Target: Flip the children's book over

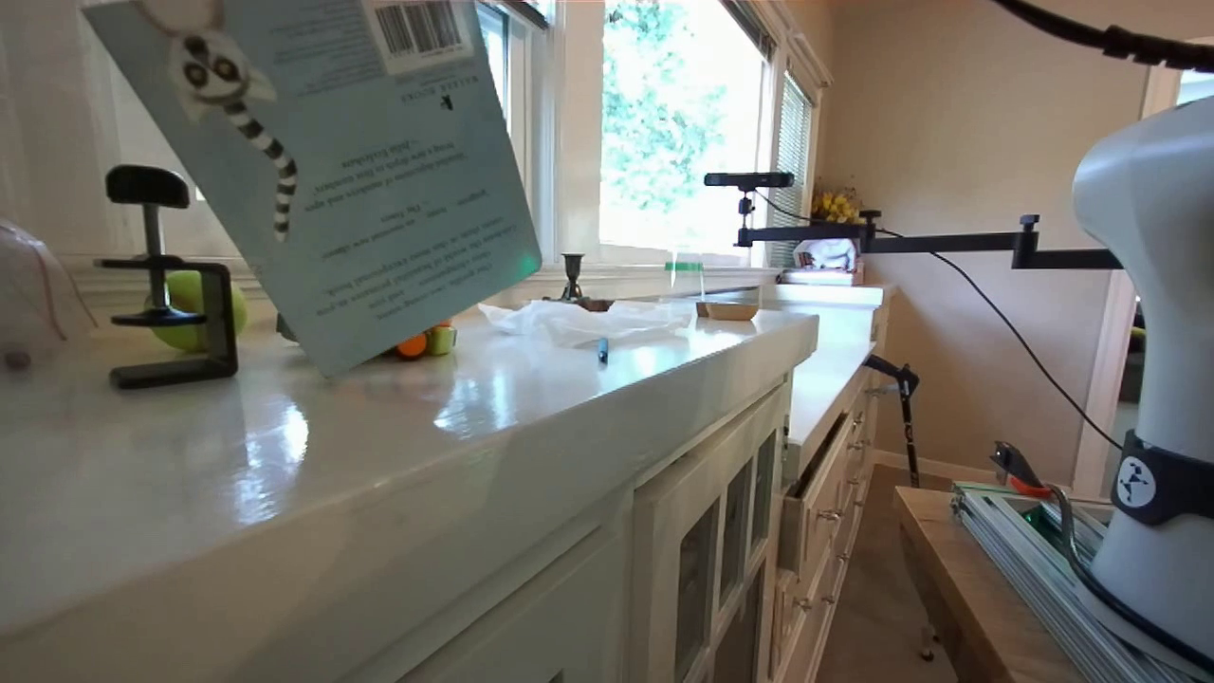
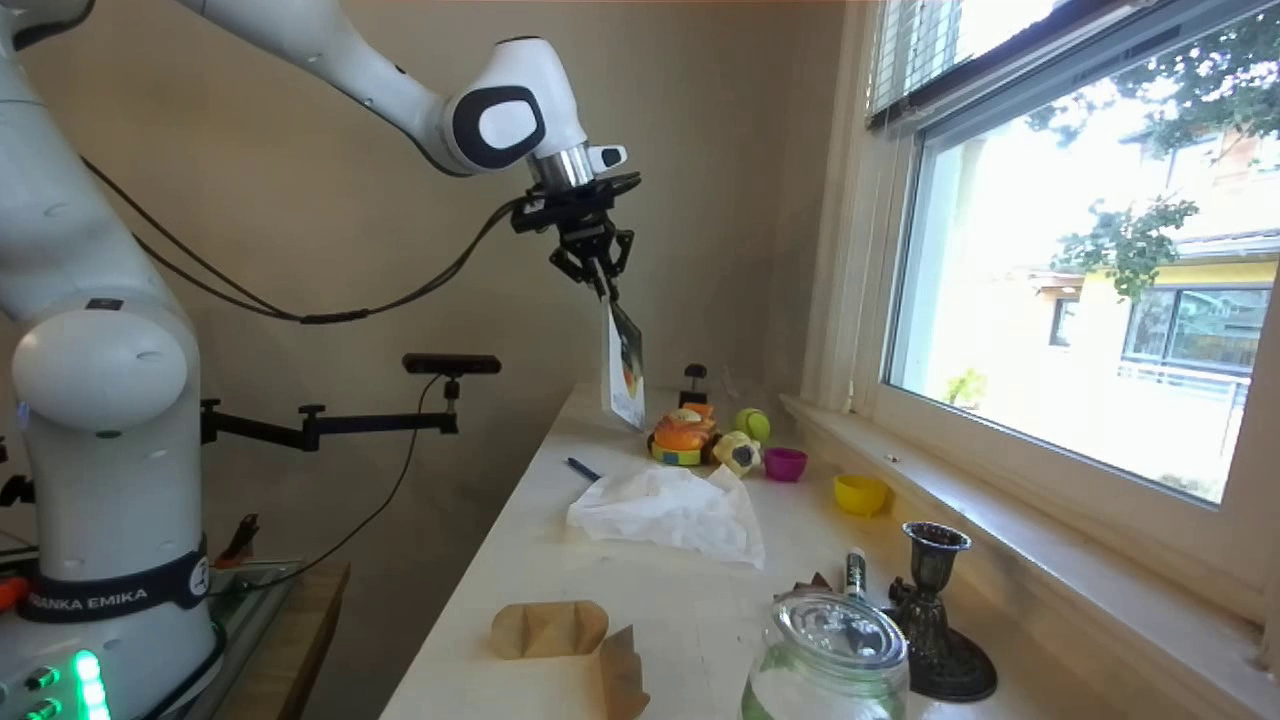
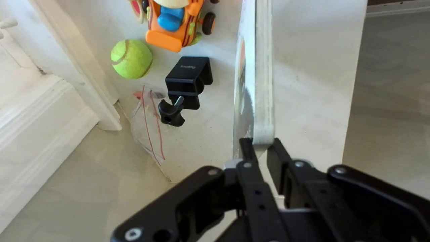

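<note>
The children's book hangs tilted on edge above the counter, in both exterior views (image 1: pixel 389 199) (image 2: pixel 617 370). In an exterior view its pale blue-green back face shows, with a barcode, upside-down text and a lemur drawing. Its lower corner is close to the counter; I cannot tell whether it touches. My gripper (image 2: pixel 606 285) is shut on the book's upper edge. In the wrist view the gripper's fingertips (image 3: pixel 261 143) pinch the book near one corner, and the page edges (image 3: pixel 264 84) point up at the camera. Its picture cover faces the window side, mostly hidden.
A black clamp (image 3: pixel 188 79), a tennis ball (image 3: pixel 131 58), an orange toy car (image 3: pixel 174 25) and a clear plastic bag (image 3: pixel 147 124) lie beside the book toward the window. White crumpled paper (image 2: pixel 670 510) and a pen (image 2: pixel 583 469) lie nearby. The counter's edge (image 3: pixel 352 101) is on the opposite side.
</note>
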Tool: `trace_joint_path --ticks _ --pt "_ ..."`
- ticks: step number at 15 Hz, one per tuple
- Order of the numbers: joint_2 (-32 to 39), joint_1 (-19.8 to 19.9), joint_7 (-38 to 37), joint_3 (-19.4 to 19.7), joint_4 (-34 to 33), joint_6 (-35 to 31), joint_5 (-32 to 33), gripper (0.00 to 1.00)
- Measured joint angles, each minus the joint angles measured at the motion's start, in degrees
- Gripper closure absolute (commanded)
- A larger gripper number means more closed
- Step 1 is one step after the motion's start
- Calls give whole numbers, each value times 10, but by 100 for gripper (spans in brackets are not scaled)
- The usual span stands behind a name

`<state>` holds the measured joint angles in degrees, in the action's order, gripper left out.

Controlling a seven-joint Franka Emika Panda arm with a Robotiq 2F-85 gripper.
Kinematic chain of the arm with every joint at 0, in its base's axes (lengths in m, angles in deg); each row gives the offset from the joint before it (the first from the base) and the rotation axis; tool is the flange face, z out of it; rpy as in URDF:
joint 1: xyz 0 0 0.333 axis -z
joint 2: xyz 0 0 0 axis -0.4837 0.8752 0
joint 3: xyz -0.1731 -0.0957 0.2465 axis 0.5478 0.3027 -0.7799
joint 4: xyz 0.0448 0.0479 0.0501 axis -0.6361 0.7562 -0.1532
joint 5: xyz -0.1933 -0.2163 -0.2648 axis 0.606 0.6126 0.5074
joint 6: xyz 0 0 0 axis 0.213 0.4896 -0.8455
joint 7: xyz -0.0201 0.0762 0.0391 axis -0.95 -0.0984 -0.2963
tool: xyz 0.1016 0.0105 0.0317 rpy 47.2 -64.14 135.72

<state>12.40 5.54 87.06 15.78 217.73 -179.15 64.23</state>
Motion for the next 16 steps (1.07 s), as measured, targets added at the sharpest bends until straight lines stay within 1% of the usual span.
trace_joint_path --ticks 6,10,16 --pt "-21 -1 17 10 1 44 -69 95" --pt "-41 5 16 22 5 68 -91 95" --pt "-72 28 3 36 48 69 -109 95"
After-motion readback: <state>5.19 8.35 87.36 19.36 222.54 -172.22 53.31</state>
